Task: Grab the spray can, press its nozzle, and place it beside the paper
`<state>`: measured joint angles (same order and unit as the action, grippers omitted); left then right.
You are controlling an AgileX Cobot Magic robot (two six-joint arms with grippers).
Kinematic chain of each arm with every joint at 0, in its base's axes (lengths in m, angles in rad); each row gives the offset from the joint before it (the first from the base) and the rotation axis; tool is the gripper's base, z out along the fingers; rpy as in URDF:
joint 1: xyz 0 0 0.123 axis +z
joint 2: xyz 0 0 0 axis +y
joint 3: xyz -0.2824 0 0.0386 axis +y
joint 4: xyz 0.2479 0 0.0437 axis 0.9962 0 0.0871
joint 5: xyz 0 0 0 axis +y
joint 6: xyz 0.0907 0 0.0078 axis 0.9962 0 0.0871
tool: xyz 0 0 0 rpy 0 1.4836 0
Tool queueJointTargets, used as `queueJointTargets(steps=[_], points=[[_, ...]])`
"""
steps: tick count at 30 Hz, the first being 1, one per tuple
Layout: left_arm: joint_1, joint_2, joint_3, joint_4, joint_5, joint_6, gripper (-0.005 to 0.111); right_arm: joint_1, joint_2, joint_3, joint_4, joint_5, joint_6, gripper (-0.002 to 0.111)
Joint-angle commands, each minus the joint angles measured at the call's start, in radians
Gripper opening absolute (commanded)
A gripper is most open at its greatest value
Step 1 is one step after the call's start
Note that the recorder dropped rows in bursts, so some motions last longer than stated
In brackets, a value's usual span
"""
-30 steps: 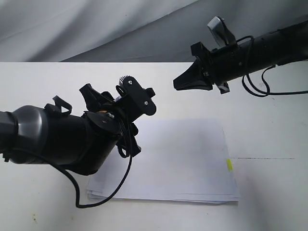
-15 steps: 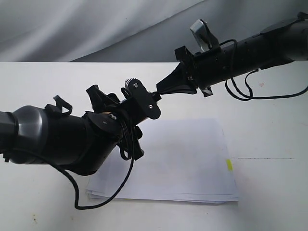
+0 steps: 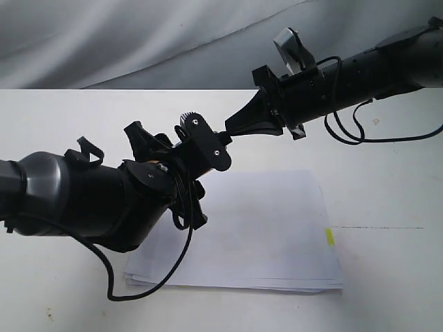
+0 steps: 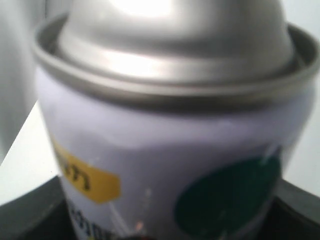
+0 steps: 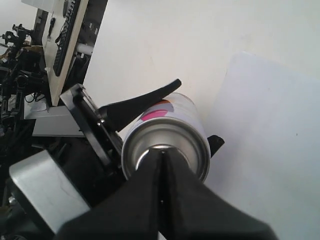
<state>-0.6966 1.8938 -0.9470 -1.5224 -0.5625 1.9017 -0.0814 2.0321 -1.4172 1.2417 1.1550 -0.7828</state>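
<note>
The spray can (image 5: 172,127) is held up off the table, with my left gripper (image 3: 181,142) shut on its body. Close up in the left wrist view, the can (image 4: 165,150) shows a silver dome, a lilac label and a teal dot. My right gripper (image 5: 162,152) is shut, and its joined tips rest on the middle of the can's silver top. The nozzle is hidden under those tips. In the exterior view the right gripper (image 3: 225,135) meets the left one from the right. The paper (image 3: 270,228) lies flat on the table below both arms.
A white table (image 3: 387,194) carries the paper, whose small yellow tab (image 3: 330,237) is at its right edge. A cable (image 3: 149,277) hangs from the left arm over the paper's left corner. Grey cloth (image 3: 104,41) hangs behind the table.
The right gripper has come left from open air onto the can's top. The left gripper shifted the can slightly right. Nothing has moved in the last half second.
</note>
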Motion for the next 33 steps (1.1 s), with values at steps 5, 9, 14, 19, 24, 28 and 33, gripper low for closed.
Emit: queueJointTargets(steps=[5,9,14,19,24,28,33], points=[[-0.004,-0.008,-0.012,0.014,-0.038,-0.010,0.000,0.012,-0.004,-0.009,-0.042,0.019,0.040,0.000],[-0.003,-0.008,-0.012,0.014,-0.038,-0.014,0.000,0.012,-0.004,-0.009,-0.027,0.038,0.040,0.000],[-0.003,-0.008,-0.012,0.014,-0.038,-0.014,0.000,0.012,-0.004,-0.009,-0.026,0.032,0.036,0.000],[-0.003,-0.008,-0.012,0.014,-0.038,-0.016,0.000,0.012,-0.004,-0.009,-0.026,0.026,0.036,0.000],[-0.003,-0.008,-0.012,0.014,-0.038,-0.016,0.000,0.012,-0.004,-0.009,-0.027,0.012,0.029,0.000],[-0.003,-0.008,-0.012,0.012,-0.059,-0.018,0.000,0.003,-0.004,-0.009,-0.030,-0.010,0.020,0.000],[-0.001,-0.008,-0.012,-0.022,-0.101,-0.018,0.000,-0.054,-0.033,-0.009,-0.047,-0.073,0.007,0.000]])
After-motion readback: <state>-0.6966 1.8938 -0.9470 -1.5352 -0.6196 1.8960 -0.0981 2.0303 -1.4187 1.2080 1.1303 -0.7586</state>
